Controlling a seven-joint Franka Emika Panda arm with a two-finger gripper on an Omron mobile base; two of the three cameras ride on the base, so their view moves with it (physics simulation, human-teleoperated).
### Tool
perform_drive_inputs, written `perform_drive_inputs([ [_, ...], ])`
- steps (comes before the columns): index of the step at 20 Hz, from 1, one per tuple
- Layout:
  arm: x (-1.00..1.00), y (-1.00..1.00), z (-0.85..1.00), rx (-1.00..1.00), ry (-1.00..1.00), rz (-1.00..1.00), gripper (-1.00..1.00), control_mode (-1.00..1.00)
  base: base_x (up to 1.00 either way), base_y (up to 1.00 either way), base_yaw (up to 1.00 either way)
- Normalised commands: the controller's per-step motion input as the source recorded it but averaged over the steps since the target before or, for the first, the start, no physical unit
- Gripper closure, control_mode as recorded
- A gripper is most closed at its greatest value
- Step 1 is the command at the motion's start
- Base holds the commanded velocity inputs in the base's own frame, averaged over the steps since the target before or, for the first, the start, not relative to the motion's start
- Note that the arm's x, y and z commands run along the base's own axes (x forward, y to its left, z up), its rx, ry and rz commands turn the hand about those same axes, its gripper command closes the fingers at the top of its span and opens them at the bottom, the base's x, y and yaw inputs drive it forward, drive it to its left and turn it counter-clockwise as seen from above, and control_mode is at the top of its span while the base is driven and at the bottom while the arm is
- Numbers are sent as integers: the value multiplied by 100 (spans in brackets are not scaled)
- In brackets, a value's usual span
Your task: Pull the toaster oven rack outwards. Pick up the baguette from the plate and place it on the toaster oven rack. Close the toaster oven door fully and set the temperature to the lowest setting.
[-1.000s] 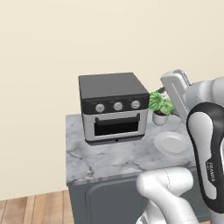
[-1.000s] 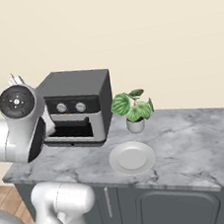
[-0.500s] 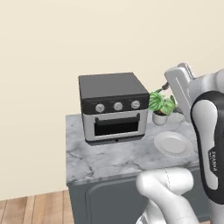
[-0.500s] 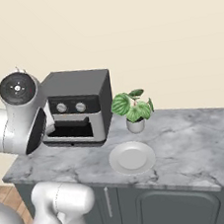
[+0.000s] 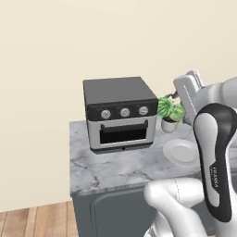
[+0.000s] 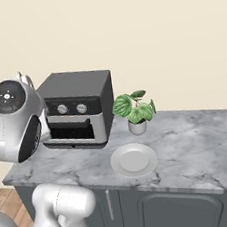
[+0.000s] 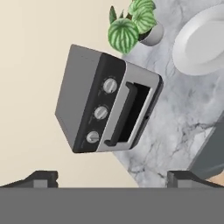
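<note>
The dark grey toaster oven [image 5: 119, 111] stands on the marble counter, three silver knobs on its black strip. Its door [image 5: 122, 133] is upright and shut, so the toaster oven rack behind it is hidden. The dark bar handle [image 7: 124, 114] crosses the door in the hand view. To the oven's right lies the white plate [image 5: 181, 152], which looks bare; the baguette is out of view. My gripper [image 7: 113, 178] hangs at the counter's left end, jaws open and empty, facing the oven front [image 7: 105, 111]. The plate [image 7: 203, 39] shows at the hand view's upper right.
A small potted plant [image 5: 169, 112] stands between the oven and the plate, close to the wall. The counter's front edge [image 6: 94, 186] runs above dark cabinet doors. Bare marble lies in front of the oven and right of the plate [image 6: 134, 159].
My hand has shifted slightly, up and then back down a little, at the counter's left end. Jaws stay open. Oven, plate and plant have not moved.
</note>
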Motion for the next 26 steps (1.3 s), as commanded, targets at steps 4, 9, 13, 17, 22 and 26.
perform_drive_inputs([
  [4,0,0,-26,10,0,0,-100,-100,0,0,0],
  [9,13,0,-23,7,0,0,-100,-100,0,0,0],
  [13,24,0,-17,4,2,0,-100,-100,0,0,0],
  [17,30,0,-21,1,4,0,-100,-100,0,0,0],
  [22,32,0,-20,3,5,0,-100,-100,0,0,0],
  [26,26,1,-18,1,0,0,-100,-100,0,0,0],
])
